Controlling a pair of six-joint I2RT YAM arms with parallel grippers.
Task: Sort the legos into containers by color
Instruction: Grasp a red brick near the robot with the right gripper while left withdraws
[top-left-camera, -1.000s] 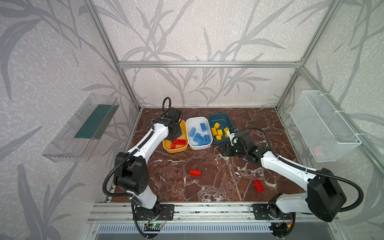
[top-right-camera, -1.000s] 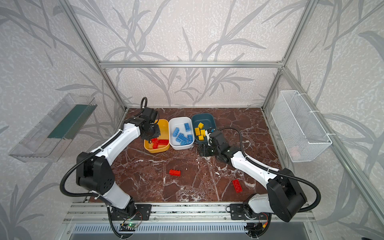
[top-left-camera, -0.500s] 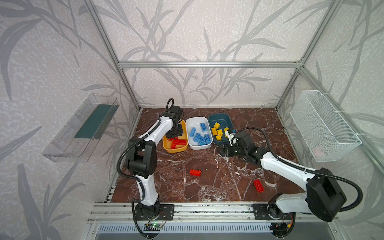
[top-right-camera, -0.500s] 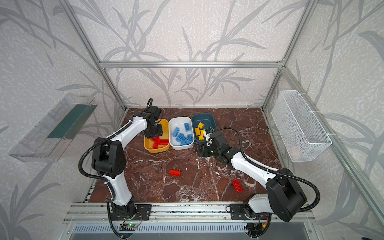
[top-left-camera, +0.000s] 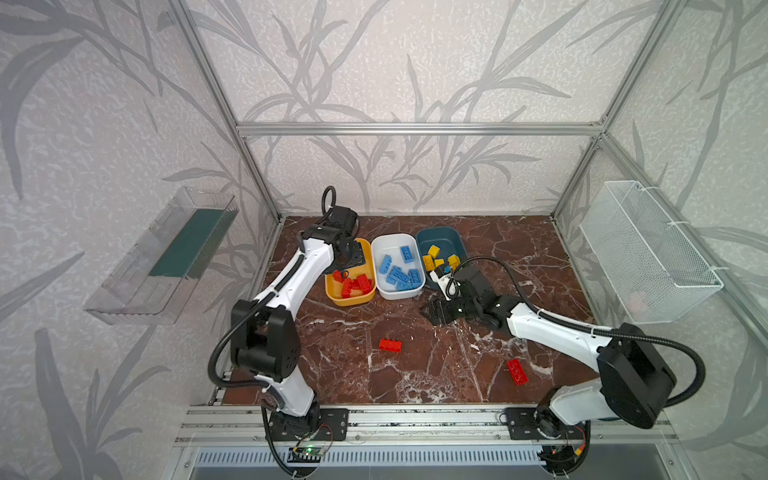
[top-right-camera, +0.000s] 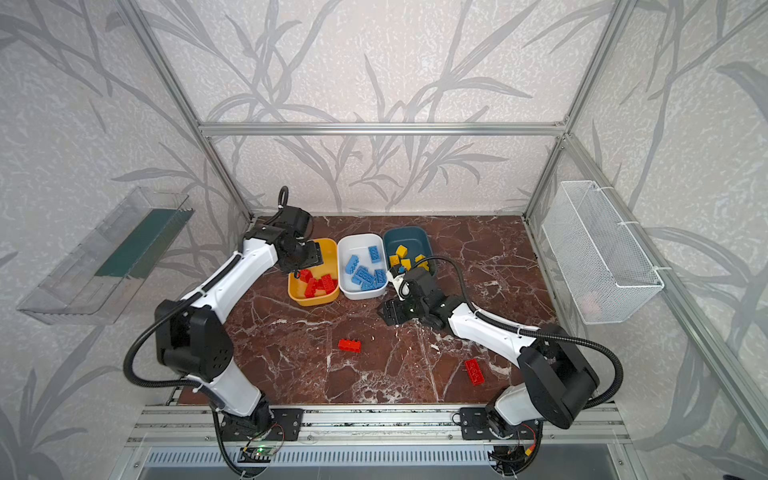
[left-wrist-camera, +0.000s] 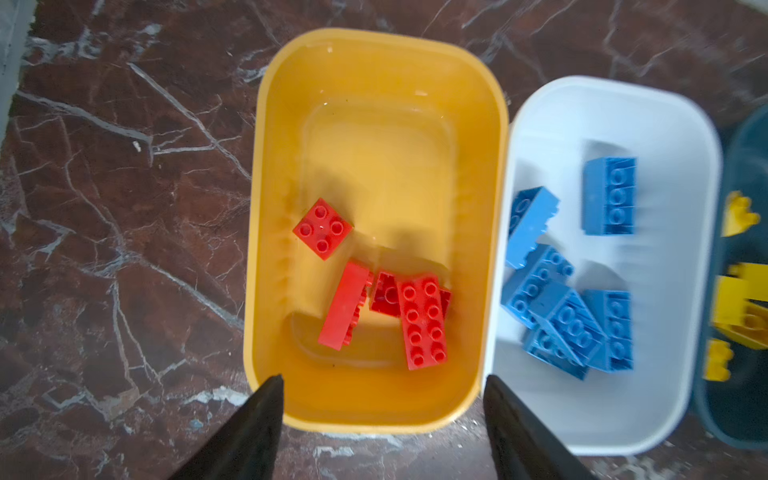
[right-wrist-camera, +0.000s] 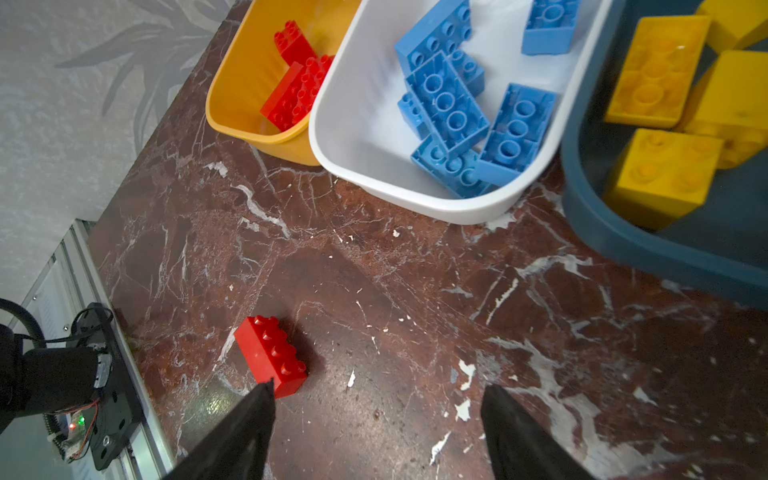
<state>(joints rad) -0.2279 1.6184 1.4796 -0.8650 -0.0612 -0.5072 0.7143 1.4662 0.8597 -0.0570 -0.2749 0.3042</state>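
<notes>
The left jaws are hanging over the shallow yellow plastic tub (left-wrist-camera: 374, 137), standing wide apart and holding nothing. Small red studded plastic bricks (left-wrist-camera: 424, 320) are lying in that tub. Right beside it, the shallow white plastic tub (left-wrist-camera: 561, 124) is holding blue studded bricks (left-wrist-camera: 557, 316), and the dark teal plastic tub (right-wrist-camera: 602, 232) is holding yellow studded bricks (right-wrist-camera: 660, 70). The right jaws are hovering low over the brown marble tabletop (top-left-camera: 340, 374) in front of the white and teal tubs, also apart and empty. One loose red brick (right-wrist-camera: 270, 353) is lying on the tabletop near them. Another loose red brick (top-left-camera: 517, 371) is lying beside the right arm.
</notes>
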